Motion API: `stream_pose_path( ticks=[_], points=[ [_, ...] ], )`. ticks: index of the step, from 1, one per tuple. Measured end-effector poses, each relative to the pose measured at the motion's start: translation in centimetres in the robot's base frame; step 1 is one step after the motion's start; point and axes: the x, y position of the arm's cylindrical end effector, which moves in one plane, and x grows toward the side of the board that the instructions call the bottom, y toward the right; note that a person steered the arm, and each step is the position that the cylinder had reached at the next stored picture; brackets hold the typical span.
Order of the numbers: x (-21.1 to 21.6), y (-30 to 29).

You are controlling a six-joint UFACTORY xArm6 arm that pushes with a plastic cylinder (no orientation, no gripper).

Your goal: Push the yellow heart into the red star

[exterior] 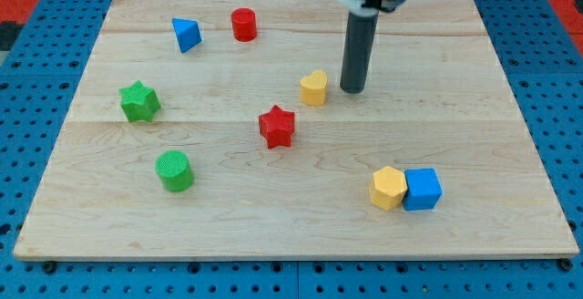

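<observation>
On the wooden board [273, 217], yellow heart [314, 87] lies just left of my tip [352, 90].

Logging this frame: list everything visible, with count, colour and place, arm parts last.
yellow heart: 1, yellow, centre, upper right of the star
red star: 1, red, centre
red cylinder: 1, red, top
blue triangle: 1, blue, top left
green star: 1, green, left
green cylinder: 1, green, lower left
yellow hexagon: 1, yellow, lower right, touching the cube
blue cube: 1, blue, lower right
wooden board: 1, light wood
my tip: 1, dark rod end, just right of the heart, small gap
</observation>
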Motion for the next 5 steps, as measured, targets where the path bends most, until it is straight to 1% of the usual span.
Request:
stream_pose_path(
  ticks=[2, 3, 4, 5],
  points=[
    [-8.4, 0.2],
    [-5.6, -3.8],
    [1.3, -4.5],
    [3.3, -5.3]
  ],
)
